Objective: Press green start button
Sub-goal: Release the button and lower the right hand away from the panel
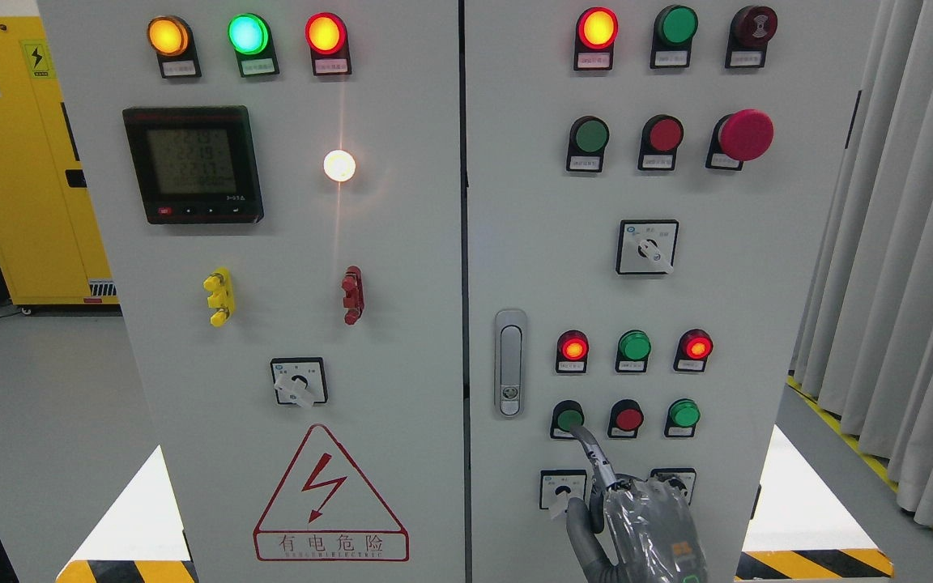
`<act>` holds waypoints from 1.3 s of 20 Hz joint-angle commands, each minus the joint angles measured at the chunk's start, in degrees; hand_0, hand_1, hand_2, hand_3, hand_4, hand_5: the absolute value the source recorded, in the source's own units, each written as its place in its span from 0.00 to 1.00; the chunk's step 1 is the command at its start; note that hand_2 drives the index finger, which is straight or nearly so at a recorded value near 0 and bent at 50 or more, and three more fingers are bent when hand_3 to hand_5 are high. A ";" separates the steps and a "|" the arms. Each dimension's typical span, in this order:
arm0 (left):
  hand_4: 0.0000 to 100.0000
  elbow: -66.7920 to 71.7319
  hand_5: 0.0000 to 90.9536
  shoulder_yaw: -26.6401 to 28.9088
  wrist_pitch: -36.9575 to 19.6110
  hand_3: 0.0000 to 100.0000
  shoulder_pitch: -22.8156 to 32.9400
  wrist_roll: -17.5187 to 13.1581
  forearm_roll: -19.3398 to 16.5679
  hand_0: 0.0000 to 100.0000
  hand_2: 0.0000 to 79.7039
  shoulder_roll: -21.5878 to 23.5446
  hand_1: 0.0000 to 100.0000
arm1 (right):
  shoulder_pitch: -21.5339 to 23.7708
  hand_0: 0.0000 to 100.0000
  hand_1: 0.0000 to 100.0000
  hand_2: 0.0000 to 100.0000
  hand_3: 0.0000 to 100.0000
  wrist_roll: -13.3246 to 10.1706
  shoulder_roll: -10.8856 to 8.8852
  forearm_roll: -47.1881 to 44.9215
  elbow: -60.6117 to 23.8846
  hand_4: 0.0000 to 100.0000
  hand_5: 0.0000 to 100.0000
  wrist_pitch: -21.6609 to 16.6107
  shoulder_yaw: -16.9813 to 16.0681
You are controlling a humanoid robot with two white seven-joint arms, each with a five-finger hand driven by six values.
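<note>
Contact stage: your right hand [645, 526], other fingers curled, holds nothing and sets its extended index fingertip [580, 431] against the green start button [569, 419]; next, push straight in.

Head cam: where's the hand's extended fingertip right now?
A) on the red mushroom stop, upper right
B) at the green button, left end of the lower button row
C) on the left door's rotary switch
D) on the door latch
B: the right hand points one finger up to the green button, its tip at the button's lower edge.

cabinet door [758, 324] | carries green start button [569, 419] (lowest row, left) | red button [628, 419] beside
</note>
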 commanded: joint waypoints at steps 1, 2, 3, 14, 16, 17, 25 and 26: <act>0.00 0.00 0.00 0.02 0.01 0.00 0.00 -0.04 0.01 0.12 0.00 0.01 0.56 | 3.55 0.80 0.82 0.02 0.79 0.35 0.71 -10.58 -5.57 0.84 0.90 0.14 4.71; 0.00 0.00 0.00 0.02 0.01 0.00 0.00 -0.04 -0.08 0.12 0.00 0.01 0.56 | 3.99 0.79 0.82 0.02 0.76 0.44 0.71 -12.34 -6.28 0.82 0.88 -0.03 5.15; 0.00 0.00 0.00 0.02 0.01 0.00 0.00 -0.04 -0.08 0.12 0.00 0.01 0.56 | 4.17 0.78 0.80 0.03 0.68 0.53 0.71 -15.14 -6.55 0.76 0.83 -0.29 5.59; 0.00 0.00 0.00 -0.07 0.01 0.00 0.00 -0.04 0.00 0.12 0.00 0.01 0.56 | 7.86 0.73 0.71 0.00 0.00 2.11 0.71 -43.20 -9.62 0.00 0.00 1.90 10.87; 0.00 0.00 0.00 -0.07 0.01 0.00 0.00 -0.04 0.01 0.12 0.00 0.01 0.56 | 8.39 0.70 0.69 0.00 0.00 2.02 0.71 -45.30 -9.97 0.00 0.00 1.99 11.48; 0.00 0.00 0.00 0.02 0.01 0.00 0.00 -0.04 0.01 0.12 0.00 0.01 0.56 | 8.48 0.68 0.67 0.00 0.00 2.02 0.71 -47.05 -10.50 0.00 0.00 2.34 11.74; 0.00 0.00 0.00 0.02 0.01 0.00 0.00 -0.04 0.01 0.12 0.00 0.01 0.56 | 10.42 0.53 0.61 0.00 0.00 2.11 0.71 -49.97 -11.65 0.00 0.00 4.37 12.98; 0.00 0.00 0.00 0.02 0.01 0.00 0.00 -0.04 0.01 0.12 0.00 0.01 0.56 | 10.59 0.53 0.60 0.00 0.00 2.20 0.71 -49.88 -11.73 0.00 0.00 4.28 12.98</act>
